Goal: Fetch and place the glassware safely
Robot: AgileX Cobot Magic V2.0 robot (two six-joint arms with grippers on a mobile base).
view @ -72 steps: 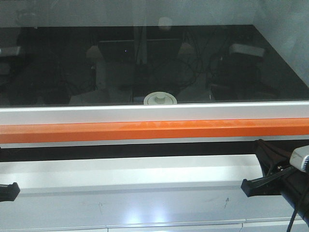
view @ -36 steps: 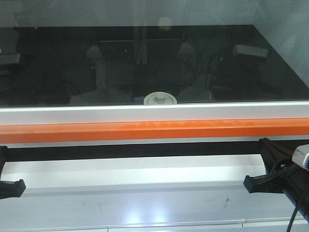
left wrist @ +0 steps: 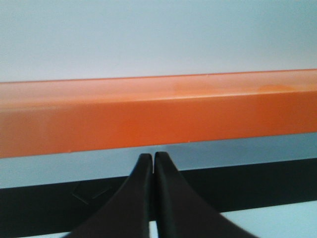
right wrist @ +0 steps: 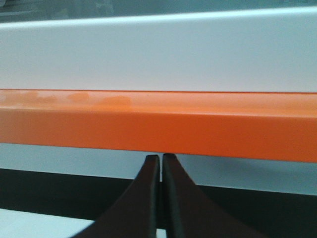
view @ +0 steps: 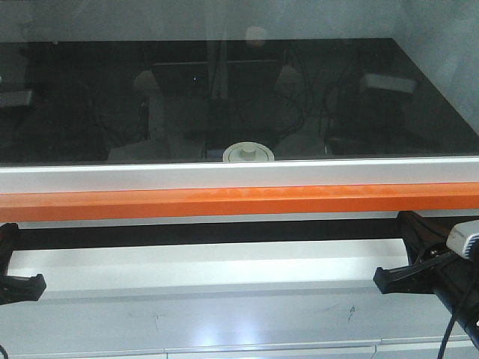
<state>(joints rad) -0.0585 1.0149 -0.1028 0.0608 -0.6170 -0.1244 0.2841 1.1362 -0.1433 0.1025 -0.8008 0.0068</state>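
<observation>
Hovering at the front view's lower corners, the left gripper (left wrist: 151, 156) and right gripper (right wrist: 160, 157) are clamped together on nothing, facing the orange bar (view: 239, 202), while a round cream-white fitting (view: 248, 152) sits mid-frame beyond the white ledge (view: 239, 174), so the fetch seems barely begun: next, both grippers stay shut and low at the bar.

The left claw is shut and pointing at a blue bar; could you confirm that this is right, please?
Not quite: the bar is orange, not blue, as the left wrist-mounted view shows. The left claw is indeed shut and pointing at it.
</observation>
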